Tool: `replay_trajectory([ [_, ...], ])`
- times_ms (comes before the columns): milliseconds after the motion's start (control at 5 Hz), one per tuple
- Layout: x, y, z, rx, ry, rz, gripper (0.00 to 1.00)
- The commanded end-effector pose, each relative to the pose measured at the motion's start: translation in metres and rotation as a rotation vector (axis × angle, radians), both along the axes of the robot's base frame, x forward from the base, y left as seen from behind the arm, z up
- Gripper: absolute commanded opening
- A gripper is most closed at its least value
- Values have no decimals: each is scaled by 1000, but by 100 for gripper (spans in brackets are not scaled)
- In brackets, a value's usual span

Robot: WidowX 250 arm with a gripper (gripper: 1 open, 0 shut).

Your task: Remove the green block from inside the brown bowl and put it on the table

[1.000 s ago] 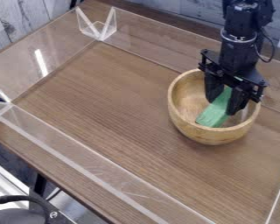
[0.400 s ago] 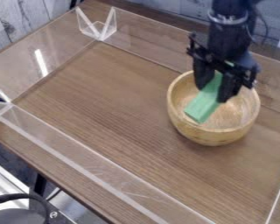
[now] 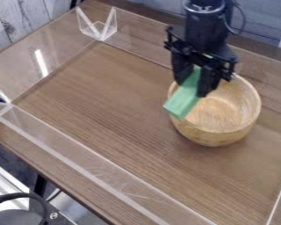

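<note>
One table (image 3: 108, 105), wood-grain, clear acrylic walls; brown bowl (image 3: 225, 119) near its right edge, now empty. Gripper (image 3: 197, 81) clenched on green block (image 3: 184, 97), which hangs tilted over the bowl's left rim, clear of it. Best: carry left past rim, lower onto bare wood, then release. Block: bright green, flat, matte bar

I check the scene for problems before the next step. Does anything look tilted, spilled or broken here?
Only the block is askew: it hangs slanted in the pincer, over the bowl's left rim. That comes from the grip. The bowl stands upright and whole; nothing is spilled on the table.
</note>
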State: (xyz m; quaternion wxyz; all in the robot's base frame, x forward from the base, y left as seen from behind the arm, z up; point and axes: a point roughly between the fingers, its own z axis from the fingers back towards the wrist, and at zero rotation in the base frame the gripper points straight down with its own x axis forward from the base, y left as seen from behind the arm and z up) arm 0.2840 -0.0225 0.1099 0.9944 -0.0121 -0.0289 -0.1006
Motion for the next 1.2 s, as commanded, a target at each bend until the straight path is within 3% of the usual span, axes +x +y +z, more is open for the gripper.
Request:
replay_trajectory([
  [0,-3,15,15,7,-57,22,0],
  [400,-24,34,-3,17,-15,49,0],
  [800,-47,47,-32,26,29,44,0],
  [1000,-50,45,-41,21,42,43,0],
])
